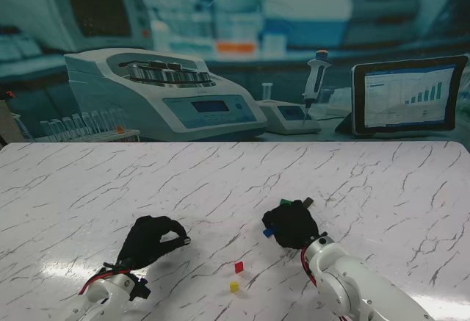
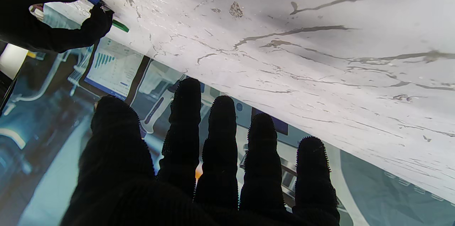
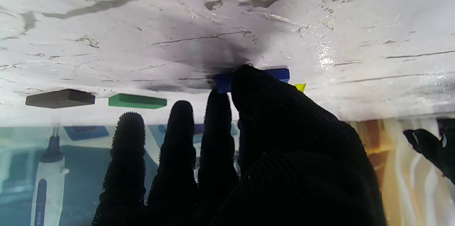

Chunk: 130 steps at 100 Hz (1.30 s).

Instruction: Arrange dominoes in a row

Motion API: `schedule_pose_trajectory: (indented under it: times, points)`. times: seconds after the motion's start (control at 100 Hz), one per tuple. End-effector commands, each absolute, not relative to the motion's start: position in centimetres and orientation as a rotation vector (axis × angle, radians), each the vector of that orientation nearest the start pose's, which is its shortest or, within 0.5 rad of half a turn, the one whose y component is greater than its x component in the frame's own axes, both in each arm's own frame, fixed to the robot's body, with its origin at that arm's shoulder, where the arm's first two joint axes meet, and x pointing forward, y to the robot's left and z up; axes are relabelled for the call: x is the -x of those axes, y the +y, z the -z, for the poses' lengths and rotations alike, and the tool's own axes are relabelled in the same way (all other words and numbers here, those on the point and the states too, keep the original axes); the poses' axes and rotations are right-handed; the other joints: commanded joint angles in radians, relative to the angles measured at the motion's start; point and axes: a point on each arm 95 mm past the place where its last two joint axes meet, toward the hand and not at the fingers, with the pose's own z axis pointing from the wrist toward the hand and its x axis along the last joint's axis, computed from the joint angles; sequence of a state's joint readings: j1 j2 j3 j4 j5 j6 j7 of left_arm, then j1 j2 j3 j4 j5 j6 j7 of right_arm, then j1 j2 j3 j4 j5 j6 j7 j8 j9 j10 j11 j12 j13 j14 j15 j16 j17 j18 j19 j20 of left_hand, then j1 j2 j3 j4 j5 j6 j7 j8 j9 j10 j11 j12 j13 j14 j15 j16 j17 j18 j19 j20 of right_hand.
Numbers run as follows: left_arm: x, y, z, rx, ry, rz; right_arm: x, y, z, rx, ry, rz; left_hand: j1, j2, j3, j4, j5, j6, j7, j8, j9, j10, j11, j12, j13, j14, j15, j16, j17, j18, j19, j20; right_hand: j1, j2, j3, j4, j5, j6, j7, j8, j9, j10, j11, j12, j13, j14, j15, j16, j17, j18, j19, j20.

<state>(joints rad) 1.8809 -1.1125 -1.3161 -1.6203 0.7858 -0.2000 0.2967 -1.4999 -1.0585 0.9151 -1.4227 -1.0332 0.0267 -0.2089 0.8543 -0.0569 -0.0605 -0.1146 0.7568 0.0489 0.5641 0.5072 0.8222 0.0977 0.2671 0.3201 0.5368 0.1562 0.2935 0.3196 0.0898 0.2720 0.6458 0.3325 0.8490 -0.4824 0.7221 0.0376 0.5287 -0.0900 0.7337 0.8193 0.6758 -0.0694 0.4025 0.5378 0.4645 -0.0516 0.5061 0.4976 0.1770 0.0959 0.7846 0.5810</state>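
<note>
Right hand (image 1: 292, 225) pinches the blue domino (image 3: 280, 74) mid-table beside green (image 3: 137, 101) and brown (image 3: 59, 98) ones lying flat – left hand (image 1: 149, 242) spread, idle – red (image 1: 239, 267) and yellow (image 1: 234, 286) dominoes near the front edge, row barely begun.

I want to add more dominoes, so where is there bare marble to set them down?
Bare marble table lies beyond the left hand and right of the right hand. Crowded: the right hand with the blue, green and dark dominoes; red and yellow lie between the arms.
</note>
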Motion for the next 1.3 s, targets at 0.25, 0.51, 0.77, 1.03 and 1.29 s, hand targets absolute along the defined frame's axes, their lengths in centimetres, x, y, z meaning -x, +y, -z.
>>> schedule_pose_trajectory:
  times: [0.25,0.51,0.77,1.03,1.29]
  points:
    - [-30.3,1.9,38.4,1.458,1.270,1.779,-35.9,4.5,40.9,-1.112,1.716,-1.451,-0.005,0.000,0.001,0.020,0.015,-0.031,0.008,0.010,0.021,-0.031,0.018,0.012,0.012,-0.032,0.009,0.007,-0.002,0.014,0.006,0.007,0.012,-0.035,-0.026,-0.068,0.033,-0.005,0.146,0.142,0.052,0.050,0.132,0.177,0.012,0.042,0.051,0.020,0.007,0.056,0.029,-0.005]
    - [-30.3,1.9,38.5,1.458,1.271,1.778,-35.6,4.3,40.7,-1.110,1.707,-1.455,-0.001,0.003,0.002,0.020,0.017,-0.031,0.008,0.009,0.023,-0.029,0.018,0.012,0.012,-0.030,0.009,0.007,-0.001,0.014,0.007,0.007,0.024,-0.034,-0.018,-0.065,0.015,-0.002,0.177,0.238,0.057,0.074,0.190,0.284,0.035,0.074,0.093,0.059,0.014,0.064,0.043,-0.007]
    - [-30.2,1.7,38.4,1.457,1.271,1.775,-35.4,4.2,40.6,-1.107,1.691,-1.465,0.005,0.008,0.002,0.020,0.018,-0.033,0.009,0.009,0.024,-0.028,0.018,0.012,0.014,-0.030,0.010,0.008,0.000,0.014,0.008,0.008,0.029,-0.036,0.006,-0.072,0.004,0.010,0.212,0.300,0.076,0.083,0.264,0.416,0.070,0.085,0.152,0.110,0.031,0.073,0.063,-0.009]
    - [-30.2,1.7,38.3,1.457,1.271,1.773,-35.2,4.0,40.3,-1.100,1.675,-1.472,0.014,0.010,0.002,0.019,0.018,-0.033,0.010,0.009,0.024,-0.031,0.018,0.012,0.015,-0.033,0.010,0.007,0.000,0.013,0.007,0.008,0.029,-0.037,0.013,-0.076,0.003,0.008,0.226,0.319,0.083,0.085,0.301,0.455,0.084,0.084,0.186,0.143,0.037,0.075,0.072,-0.011]
    - [-30.2,1.7,38.3,1.455,1.272,1.769,-35.0,3.8,40.2,-1.102,1.667,-1.477,0.029,0.007,-0.001,0.012,0.018,-0.038,0.016,0.011,0.026,-0.033,0.020,0.012,0.015,-0.034,0.011,0.007,0.001,0.011,0.008,0.008,0.028,-0.039,0.017,-0.073,-0.009,0.003,0.213,0.312,0.078,0.090,0.290,0.442,0.088,0.094,0.191,0.155,0.041,0.078,0.074,-0.012]
